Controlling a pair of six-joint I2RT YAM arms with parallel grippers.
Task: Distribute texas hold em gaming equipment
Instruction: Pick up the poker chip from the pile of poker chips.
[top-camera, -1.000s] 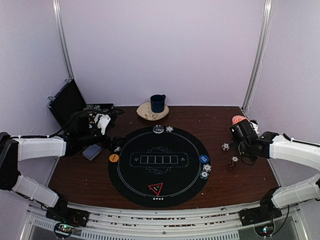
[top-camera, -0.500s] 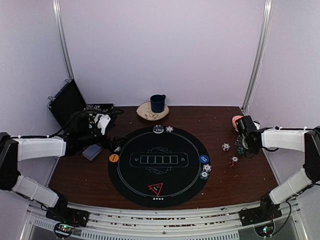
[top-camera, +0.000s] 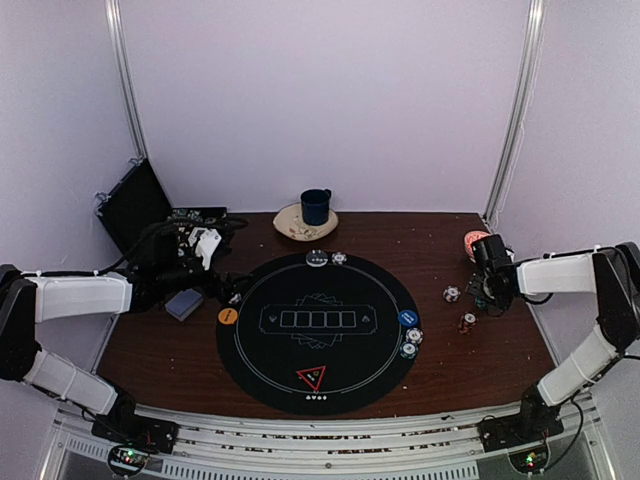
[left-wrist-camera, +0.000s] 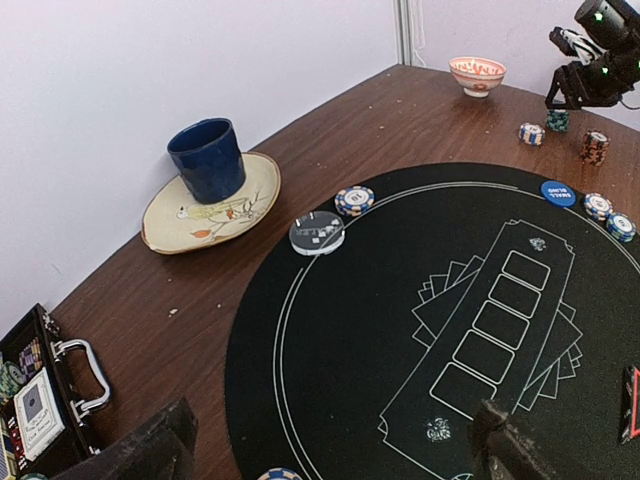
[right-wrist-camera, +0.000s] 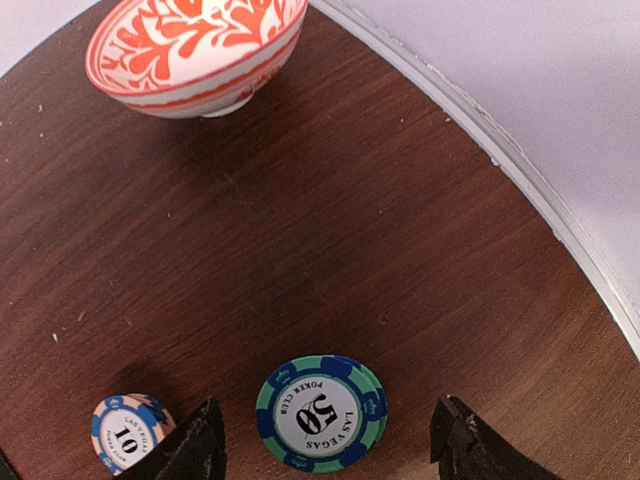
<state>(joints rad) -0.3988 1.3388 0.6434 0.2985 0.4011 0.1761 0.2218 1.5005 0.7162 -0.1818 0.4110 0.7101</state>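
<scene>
My right gripper (right-wrist-camera: 325, 410) hangs open over a green 50 poker chip stack (right-wrist-camera: 322, 413); its fingers stand on either side, clear of the stack. A blue 10 chip (right-wrist-camera: 125, 432) lies to its left. From above, the right gripper (top-camera: 487, 297) is off the black felt mat (top-camera: 318, 400), near two loose chips (top-camera: 452, 294) (top-camera: 468, 322). The mat carries an orange disc (top-camera: 228, 316), a blue disc (top-camera: 408, 317), a white button disc (top-camera: 317, 258), several chips and a red-edged triangle marker (top-camera: 311, 378). My left gripper (left-wrist-camera: 330, 420) is open and empty above the mat's left edge, by the grey-blue cards (top-camera: 184, 304).
A red-patterned bowl (right-wrist-camera: 195, 45) stands just beyond the green chips, near the table's right edge and wall. A dark blue mug (top-camera: 316, 206) sits on a plate (top-camera: 290, 228) at the back. An open black case (top-camera: 135, 205) lies at the back left.
My right gripper was already by the green chip stack and has moved only a little. The left arm has not moved.
</scene>
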